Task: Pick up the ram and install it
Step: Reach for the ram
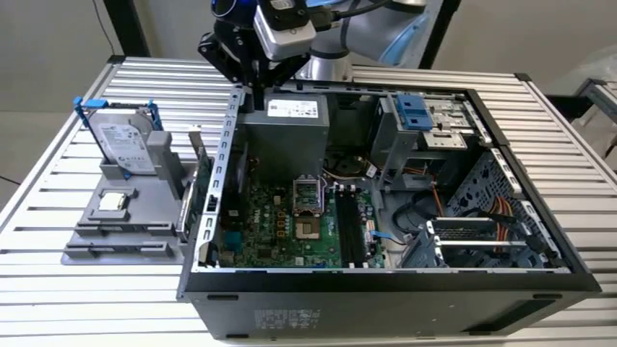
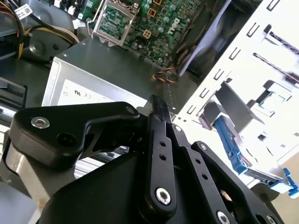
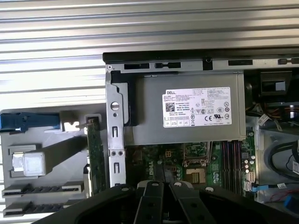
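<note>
1. The slatted metal desk (image 1: 58, 289) carries everything.
2. An open computer case (image 1: 386, 311) lies on its side on the desk, with its insides showing.
3. The green motherboard (image 1: 279, 224) sits on the case floor, with long black slots (image 1: 349, 228) next to the processor socket.
4. The grey power supply (image 1: 285, 137) is at the back end of the case. It has a white label (image 3: 197, 107) full of small print and certification marks, which I'm not reading off.
5. A grey holder (image 1: 92, 253) sits on the desk just outside the case, on the exterior view's left.
6. A silver hard drive (image 1: 126, 141) in a blue frame stands upright at the holder's far end. It has a label of its own.
7. The black hand (image 1: 254, 85) hangs over the back edge of the case, right by the power supply. Its fingers are pinched together in a V with nothing between them.
8. An expansion card stands on edge in the holder's side nearest the case wall. It's a thin green board, well apart from the hand.
9. A small square silver processor chip (image 1: 114, 201) lies flat in the holder, in front of the drive.
</note>
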Controlling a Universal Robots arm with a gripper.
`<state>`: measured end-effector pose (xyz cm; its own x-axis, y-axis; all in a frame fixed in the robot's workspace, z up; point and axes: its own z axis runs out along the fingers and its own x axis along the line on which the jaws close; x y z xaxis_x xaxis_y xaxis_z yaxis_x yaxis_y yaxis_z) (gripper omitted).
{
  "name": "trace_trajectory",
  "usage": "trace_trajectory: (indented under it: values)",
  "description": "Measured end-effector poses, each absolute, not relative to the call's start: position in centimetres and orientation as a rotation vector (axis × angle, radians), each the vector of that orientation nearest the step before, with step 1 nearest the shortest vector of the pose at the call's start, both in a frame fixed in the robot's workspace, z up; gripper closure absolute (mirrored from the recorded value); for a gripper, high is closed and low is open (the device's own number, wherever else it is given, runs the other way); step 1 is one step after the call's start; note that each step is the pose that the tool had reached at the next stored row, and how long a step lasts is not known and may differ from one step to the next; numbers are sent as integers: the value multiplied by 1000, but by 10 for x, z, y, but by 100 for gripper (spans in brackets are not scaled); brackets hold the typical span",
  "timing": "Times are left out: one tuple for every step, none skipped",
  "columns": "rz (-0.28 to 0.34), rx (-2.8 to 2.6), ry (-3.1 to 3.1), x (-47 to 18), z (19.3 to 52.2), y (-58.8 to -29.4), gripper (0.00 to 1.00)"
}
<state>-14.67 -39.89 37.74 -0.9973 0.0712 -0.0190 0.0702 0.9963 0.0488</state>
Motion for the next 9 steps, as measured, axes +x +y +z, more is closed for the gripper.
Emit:
trace_trajectory:
  values:
    - [75,111,3118,-148,377,-399,100]
    - [75,110,3118,-149,377,-399,100]
    - [75,110,3118,-149,377,-399,100]
    - [75,110,3118,-150,377,-399,100]
    - [75,111,3118,-152,377,-399,100]
    - [75,111,3118,-153,377,-399,100]
    - [75,110,3118,-154,377,-399,100]
    - [75,110,3118,-155,377,-399,100]
    - [75,110,3118,-156,377,-399,100]
